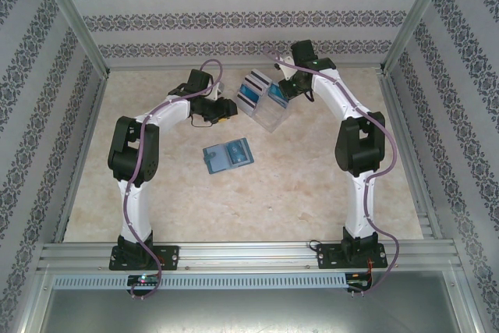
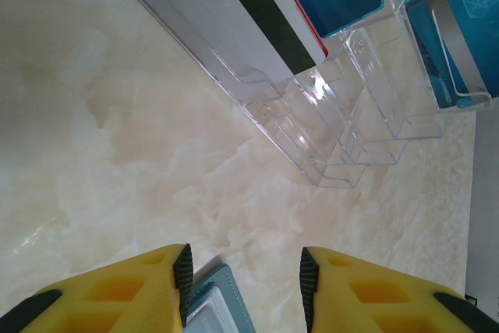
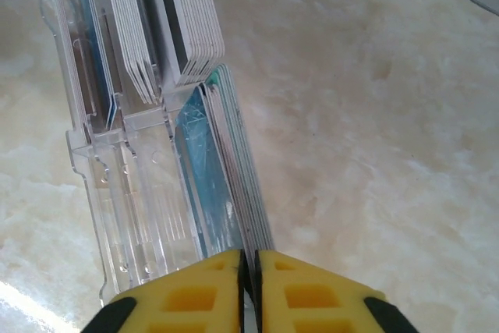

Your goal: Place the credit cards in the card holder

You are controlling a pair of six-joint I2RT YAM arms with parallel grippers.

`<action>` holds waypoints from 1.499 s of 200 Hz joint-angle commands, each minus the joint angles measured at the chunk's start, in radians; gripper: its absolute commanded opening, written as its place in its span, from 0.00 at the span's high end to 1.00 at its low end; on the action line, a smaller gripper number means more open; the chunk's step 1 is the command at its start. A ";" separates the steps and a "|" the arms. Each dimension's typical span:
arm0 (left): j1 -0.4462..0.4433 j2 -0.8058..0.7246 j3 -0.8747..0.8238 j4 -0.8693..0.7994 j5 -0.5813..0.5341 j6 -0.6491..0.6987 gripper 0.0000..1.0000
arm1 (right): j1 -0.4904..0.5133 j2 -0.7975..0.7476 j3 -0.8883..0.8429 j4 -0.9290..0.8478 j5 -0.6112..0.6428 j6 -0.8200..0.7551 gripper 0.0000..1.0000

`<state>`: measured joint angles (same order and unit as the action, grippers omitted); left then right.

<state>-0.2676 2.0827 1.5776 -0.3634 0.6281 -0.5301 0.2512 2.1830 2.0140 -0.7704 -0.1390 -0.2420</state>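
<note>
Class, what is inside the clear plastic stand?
The clear plastic stand holds upright stacks of credit cards in its tiers. The right gripper pinches one stack's edge. Inner cards' faces are covered by neighbours.

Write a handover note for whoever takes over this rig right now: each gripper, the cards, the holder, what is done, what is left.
Left gripper: open, empty, low over the table, a corner of the holder beneath it.
Right gripper: shut on a card in the front row of the clear stand.
Other cards: upright in the stand's rows.
Holder: open on the table, apart from the stand.
Done: card gripped.
Left: lift it out, slot it into the holder, repeat.
</note>
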 commanded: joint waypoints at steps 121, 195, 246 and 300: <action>-0.013 0.008 0.015 -0.027 0.016 0.009 0.57 | -0.037 -0.069 0.026 -0.010 -0.125 0.059 0.96; -0.010 -0.016 -0.009 0.007 0.033 -0.008 0.57 | -0.111 -0.123 -0.052 0.080 -0.357 0.177 0.99; -0.002 -0.050 -0.047 0.076 0.064 -0.048 0.57 | -0.154 -0.164 -0.124 0.177 -0.513 0.265 0.99; 0.025 -0.179 -0.281 0.551 0.160 -0.311 0.55 | -0.132 -0.321 -0.465 0.634 -0.746 0.638 1.00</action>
<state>-0.2604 2.0014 1.3975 -0.1402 0.7170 -0.6659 0.0944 1.9682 1.7016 -0.4385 -0.7258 0.1566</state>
